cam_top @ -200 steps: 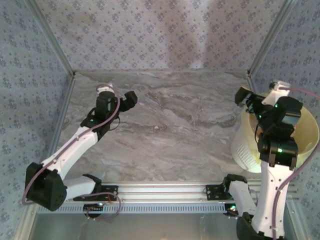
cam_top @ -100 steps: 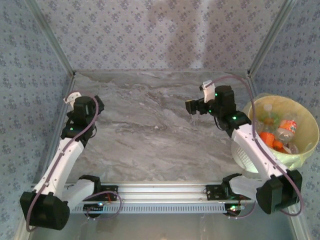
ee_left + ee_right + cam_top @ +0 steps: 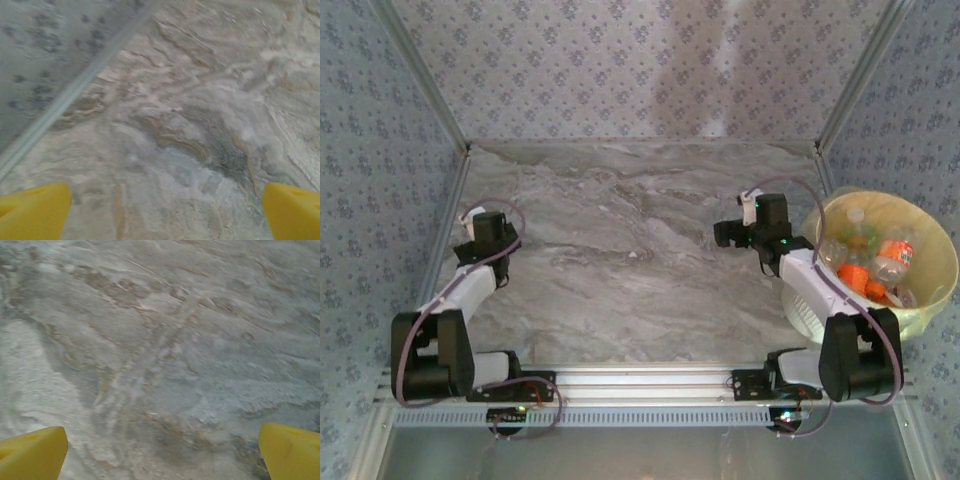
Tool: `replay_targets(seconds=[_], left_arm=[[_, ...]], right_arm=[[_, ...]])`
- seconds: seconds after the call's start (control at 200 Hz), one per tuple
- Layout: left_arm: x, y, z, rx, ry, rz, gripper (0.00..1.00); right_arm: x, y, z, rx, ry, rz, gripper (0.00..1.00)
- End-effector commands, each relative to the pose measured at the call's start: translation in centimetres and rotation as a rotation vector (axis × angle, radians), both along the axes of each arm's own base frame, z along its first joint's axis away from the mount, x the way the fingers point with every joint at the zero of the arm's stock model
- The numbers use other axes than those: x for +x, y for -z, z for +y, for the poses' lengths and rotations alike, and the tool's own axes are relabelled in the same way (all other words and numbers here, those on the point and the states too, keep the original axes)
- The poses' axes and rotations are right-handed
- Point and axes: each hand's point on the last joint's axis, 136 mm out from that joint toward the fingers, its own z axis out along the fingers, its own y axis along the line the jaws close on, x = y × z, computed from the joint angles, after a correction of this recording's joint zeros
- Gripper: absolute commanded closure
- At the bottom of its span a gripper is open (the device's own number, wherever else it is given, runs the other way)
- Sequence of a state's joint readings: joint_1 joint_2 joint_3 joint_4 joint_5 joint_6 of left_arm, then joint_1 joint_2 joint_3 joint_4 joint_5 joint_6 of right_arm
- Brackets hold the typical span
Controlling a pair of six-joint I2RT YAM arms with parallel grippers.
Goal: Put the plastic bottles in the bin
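Left end effector [image 3: 490, 232] gapes wide and empty, drawn back to the left edge of the desk [image 3: 640, 270]. My right end effector [image 3: 725, 235], also wide and empty, has left the bin [image 3: 942, 262] it hung over a second ago. Plastic bottles [image 3: 868, 268] sit in the bin at right. I judge the task done.

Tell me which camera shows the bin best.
The top external view: the bin sits at the right edge of the table, with its open top and the bottles inside in plain sight. Both wrist views look down at the marble table between their own yellow fingertips.
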State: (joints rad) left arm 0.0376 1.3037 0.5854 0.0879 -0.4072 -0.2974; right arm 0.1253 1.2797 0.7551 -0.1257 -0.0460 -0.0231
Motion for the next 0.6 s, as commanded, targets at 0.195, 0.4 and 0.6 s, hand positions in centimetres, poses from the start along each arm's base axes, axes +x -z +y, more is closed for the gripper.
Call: replay_targets(seconds=[0.195,0.4,0.6], left_arm=[[4.6,-0.7,-3.7,0.035,0.331,-0.196,0.02],[4.3,0.4,-4.5,0.062,0.339,-0.333,0.02],[4.2,0.6,-3.9,0.131,0.253,-0.270,0.02]], right_arm=[[0.3,2.8,-3.1,0.032,0.071,-0.010,0.00],[1.3,3.6,-4.4,0.020,0.100,-0.092,0.00],[2.2,4.2,-5.6,-0.002,0.152,-0.186,0.00]])
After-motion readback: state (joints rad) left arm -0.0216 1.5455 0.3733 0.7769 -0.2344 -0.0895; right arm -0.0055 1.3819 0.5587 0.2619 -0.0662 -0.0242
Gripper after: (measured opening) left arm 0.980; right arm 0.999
